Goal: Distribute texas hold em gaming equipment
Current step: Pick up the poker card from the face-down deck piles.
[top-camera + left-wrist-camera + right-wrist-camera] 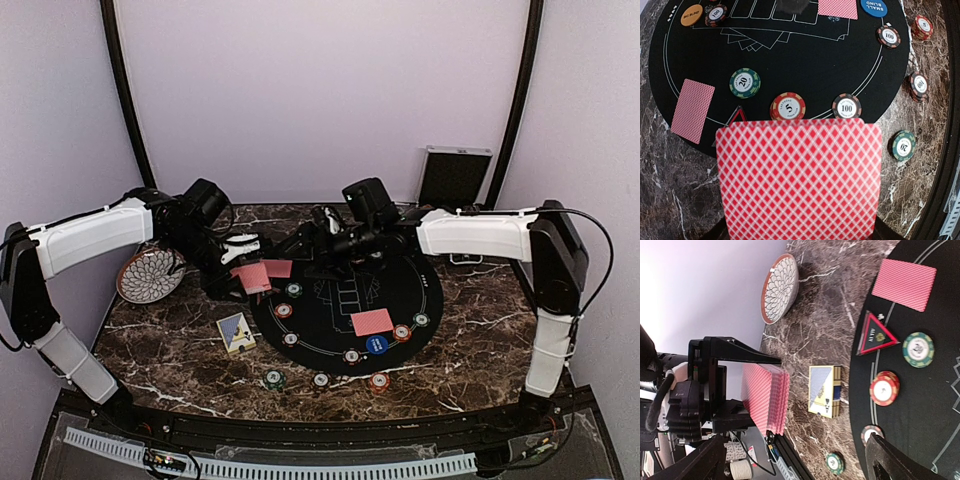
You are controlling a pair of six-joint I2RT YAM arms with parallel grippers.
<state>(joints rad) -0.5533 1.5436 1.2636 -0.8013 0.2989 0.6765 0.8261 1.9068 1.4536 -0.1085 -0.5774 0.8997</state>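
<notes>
My left gripper [243, 272] is shut on a deck of red-backed cards [252, 277], held above the table's left side. The deck fills the bottom of the left wrist view [797, 180] and hides the fingers. In the right wrist view the deck [765, 397] stands on edge in the left gripper [715, 385]. My right gripper [312, 243] is open and empty, a little right of the deck; its fingers [892, 460] stand wide apart. Single cards lie on the black mat [278, 268] [372, 322]. Several chips [787, 106] [744, 82] ring the mat's rim.
A blue and yellow card box [236, 332] lies left of the round black mat [330, 300]. A red triangle marker [875, 336] sits at the mat's edge. A patterned plate [150, 274] is at far left. A silver case [453, 177] leans at the back right.
</notes>
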